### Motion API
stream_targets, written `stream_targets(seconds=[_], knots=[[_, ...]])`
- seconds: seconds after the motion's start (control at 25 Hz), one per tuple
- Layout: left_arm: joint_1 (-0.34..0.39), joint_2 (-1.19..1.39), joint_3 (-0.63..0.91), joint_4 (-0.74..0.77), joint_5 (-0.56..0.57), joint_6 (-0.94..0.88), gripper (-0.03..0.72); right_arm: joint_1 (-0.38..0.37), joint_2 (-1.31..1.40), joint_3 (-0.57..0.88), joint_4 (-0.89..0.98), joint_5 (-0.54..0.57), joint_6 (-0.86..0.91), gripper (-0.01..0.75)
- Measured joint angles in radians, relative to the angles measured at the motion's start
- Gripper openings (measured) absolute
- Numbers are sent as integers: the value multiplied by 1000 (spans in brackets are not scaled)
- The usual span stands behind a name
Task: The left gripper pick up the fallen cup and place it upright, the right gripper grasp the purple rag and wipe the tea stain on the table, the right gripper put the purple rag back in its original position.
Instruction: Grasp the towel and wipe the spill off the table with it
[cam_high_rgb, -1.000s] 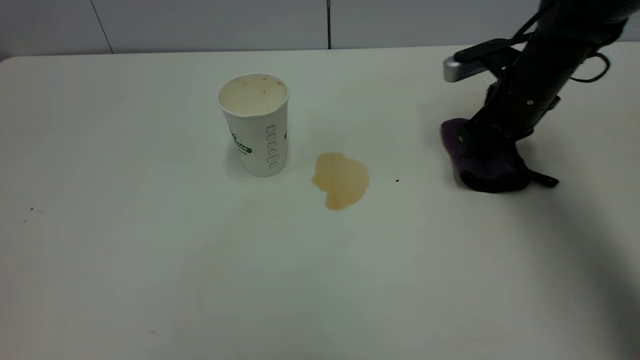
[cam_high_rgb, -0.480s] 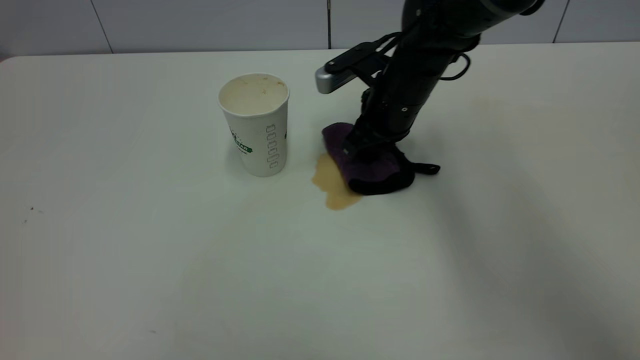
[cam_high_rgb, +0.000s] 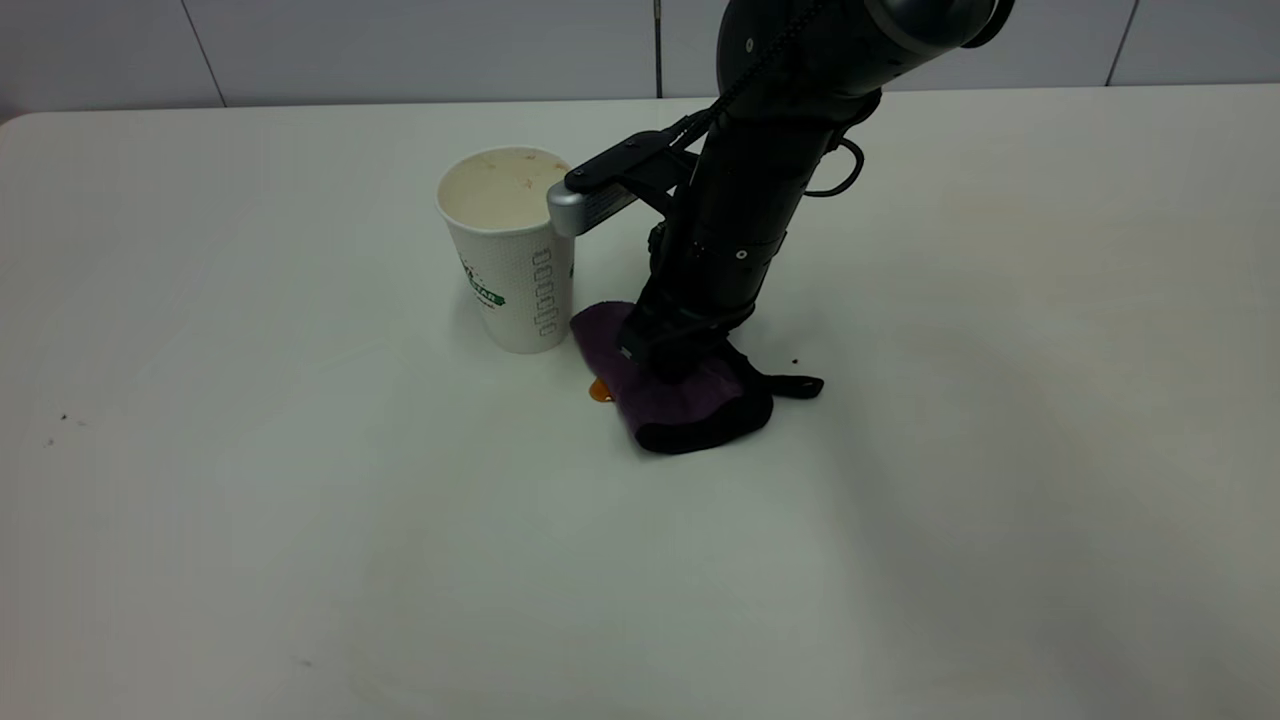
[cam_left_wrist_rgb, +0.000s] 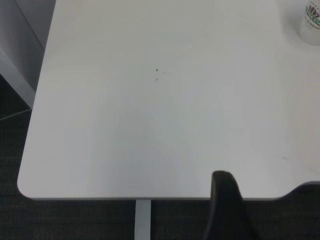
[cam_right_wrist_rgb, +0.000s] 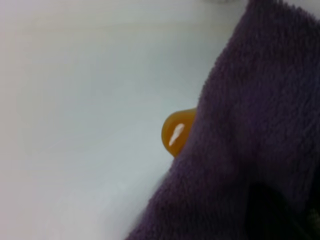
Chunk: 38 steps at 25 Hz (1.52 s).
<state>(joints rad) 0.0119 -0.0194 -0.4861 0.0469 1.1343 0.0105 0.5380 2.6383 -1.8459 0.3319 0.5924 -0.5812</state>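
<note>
On the white worktop (cam_high_rgb: 250, 500) the cup (cam_high_rgb: 511, 252) stands upright, light and easily tipped. Just beside its base lies the purple rag (cam_high_rgb: 672, 392), soft, plush and limp. The right tool (cam_high_rgb: 668, 357) presses down into the middle of the purple rag, clenched on it, the best hold for dragging. A small amber bead of tea (cam_high_rgb: 598, 390) shows at its edge.

I see a plush, fuzzy cloth rag (cam_high_rgb: 668, 395) on my smooth, matt white table (cam_high_rgb: 300, 520). The cup (cam_high_rgb: 510, 255) looks like paper, finely textured; the tea drop (cam_right_wrist_rgb: 176, 132) shines glossy.
</note>
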Motion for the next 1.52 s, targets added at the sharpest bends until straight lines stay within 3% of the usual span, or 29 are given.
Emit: stream_targets(seconds=[0.36, 0.72, 0.88, 1.52], knots=[[0, 0, 0, 0, 0, 0, 489, 27, 0, -2, 59, 124, -65, 58], [0, 0, 0, 0, 0, 0, 489, 141, 0, -1, 118, 121, -127, 58], [0, 0, 0, 0, 0, 0, 489, 156, 0, 0, 114, 100, -130, 58], [0, 0, 0, 0, 0, 0, 489, -26, 13, -53, -101, 49, 56, 59]])
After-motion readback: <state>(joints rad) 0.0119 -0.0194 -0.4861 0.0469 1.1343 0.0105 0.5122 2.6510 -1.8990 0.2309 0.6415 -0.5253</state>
